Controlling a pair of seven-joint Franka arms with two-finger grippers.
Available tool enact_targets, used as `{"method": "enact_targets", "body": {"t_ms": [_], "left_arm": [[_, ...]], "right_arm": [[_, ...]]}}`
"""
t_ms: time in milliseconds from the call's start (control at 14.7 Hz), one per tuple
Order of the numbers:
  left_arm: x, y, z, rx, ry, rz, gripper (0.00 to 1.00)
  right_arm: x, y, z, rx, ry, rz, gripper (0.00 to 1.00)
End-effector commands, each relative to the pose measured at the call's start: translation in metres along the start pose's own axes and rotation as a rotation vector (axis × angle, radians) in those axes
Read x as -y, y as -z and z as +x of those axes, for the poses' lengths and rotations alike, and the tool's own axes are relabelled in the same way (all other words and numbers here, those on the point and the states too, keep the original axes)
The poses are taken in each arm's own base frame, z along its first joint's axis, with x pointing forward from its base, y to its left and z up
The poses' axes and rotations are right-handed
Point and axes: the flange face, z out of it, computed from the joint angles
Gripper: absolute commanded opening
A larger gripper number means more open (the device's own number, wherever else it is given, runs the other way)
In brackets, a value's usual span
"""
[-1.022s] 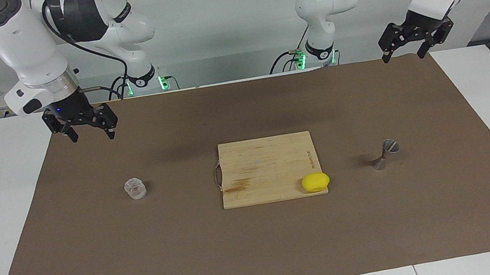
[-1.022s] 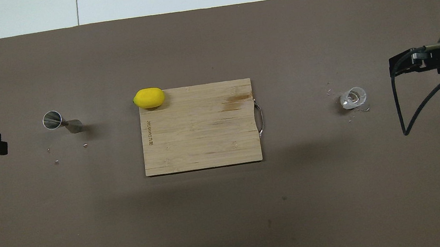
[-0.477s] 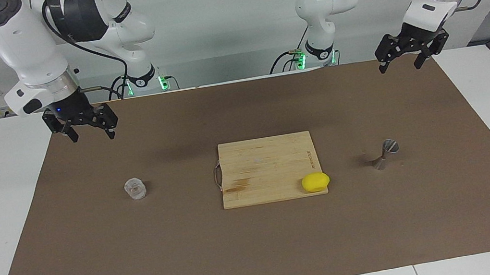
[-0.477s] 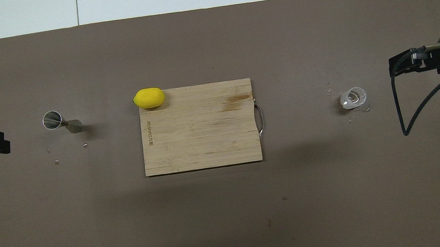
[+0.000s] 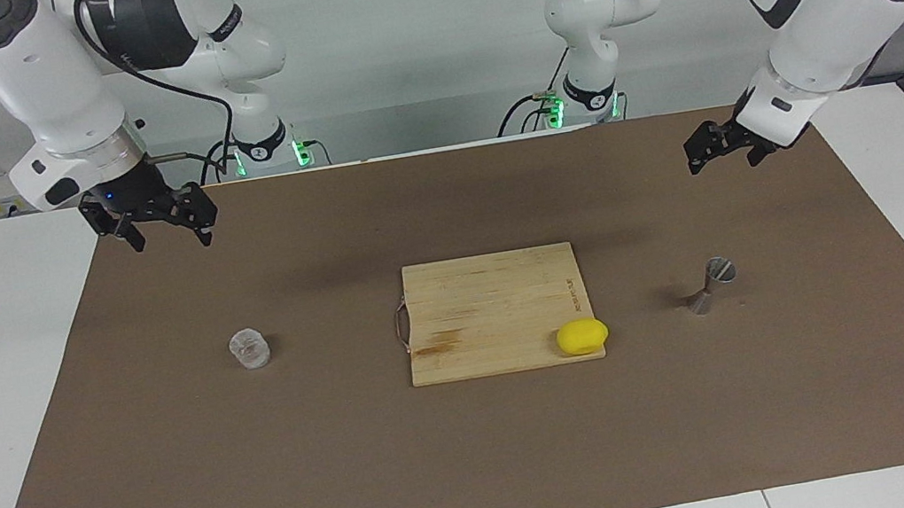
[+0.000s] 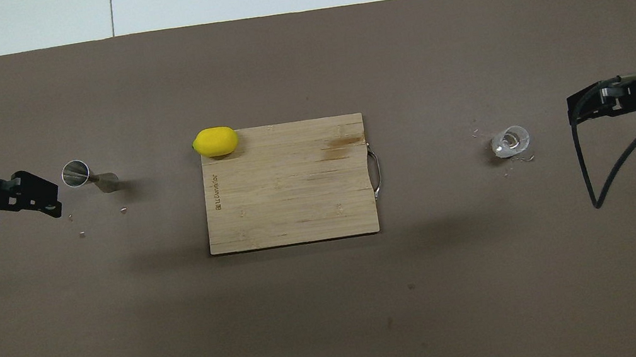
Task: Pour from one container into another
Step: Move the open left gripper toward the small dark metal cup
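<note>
The clear faceted glass cup (image 5: 249, 349) stands on the brown mat toward the right arm's end; it also shows in the overhead view (image 6: 511, 141). The silver hourglass jigger (image 5: 712, 285) stands upright toward the left arm's end and shows in the overhead view (image 6: 88, 176) too. My left gripper (image 5: 721, 155) hangs open and empty over the mat beside the jigger, apart from it; the overhead view (image 6: 52, 202) shows it too. My right gripper (image 5: 170, 238) hangs open and empty over the mat near the cup, clear of it, and shows in the overhead view (image 6: 573, 111).
A wooden cutting board (image 5: 476, 295) with a metal handle lies mid-table between the two containers. A yellow lump (image 5: 582, 336) sits on its corner toward the jigger. The brown mat (image 5: 483, 464) covers most of the white table. Small scraps lie by both containers.
My left arm has swung down and in, bringing its gripper lower over the mat toward the jigger. My right gripper has barely shifted. Cup, jigger, board and lump have not moved.
</note>
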Motion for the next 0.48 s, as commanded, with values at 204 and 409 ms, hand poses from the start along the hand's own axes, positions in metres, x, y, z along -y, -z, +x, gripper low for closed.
{"method": "enact_targets", "body": {"t_ms": [204, 409], "left_arm": [[0.052, -0.017, 0.019, 0.056, 0.521, -0.229, 1.00], [0.088, -0.034, 0.017, 0.071, 0.757, -0.328, 1.00]], "right_arm": [[-0.006, 0.005, -0.006, 0.012, 0.065, 0.006, 1.00], [0.006, 0.008, -0.006, 0.000, 0.077, 0.006, 1.00]]}}
